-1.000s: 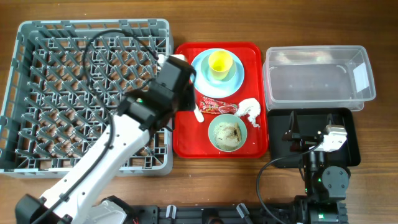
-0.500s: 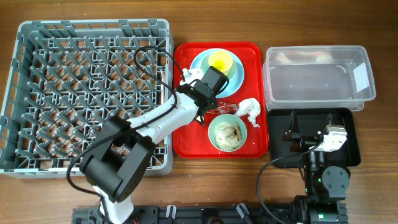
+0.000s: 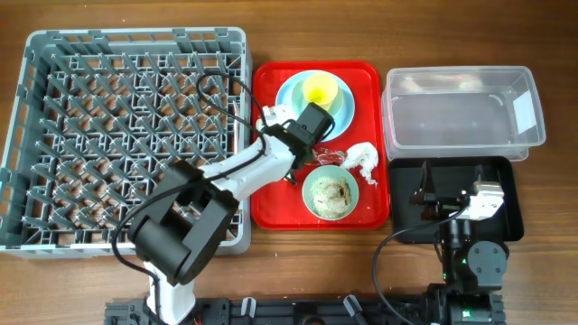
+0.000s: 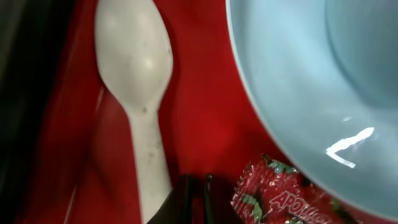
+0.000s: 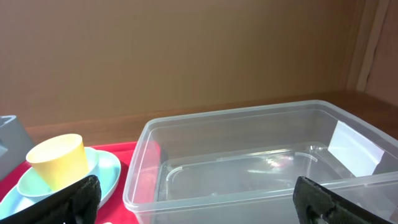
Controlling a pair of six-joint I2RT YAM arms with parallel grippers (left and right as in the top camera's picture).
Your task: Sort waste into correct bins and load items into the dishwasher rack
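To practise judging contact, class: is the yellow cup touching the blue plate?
Not touching. The right wrist view shows the cup standing in a mint-green bowl, which rests on the plate.

The rack (image 3: 90, 117) is sitting left of the serving tray (image 3: 370, 209). The tub (image 3: 456, 117) is standing right, behind the shallow tray (image 3: 508, 176).
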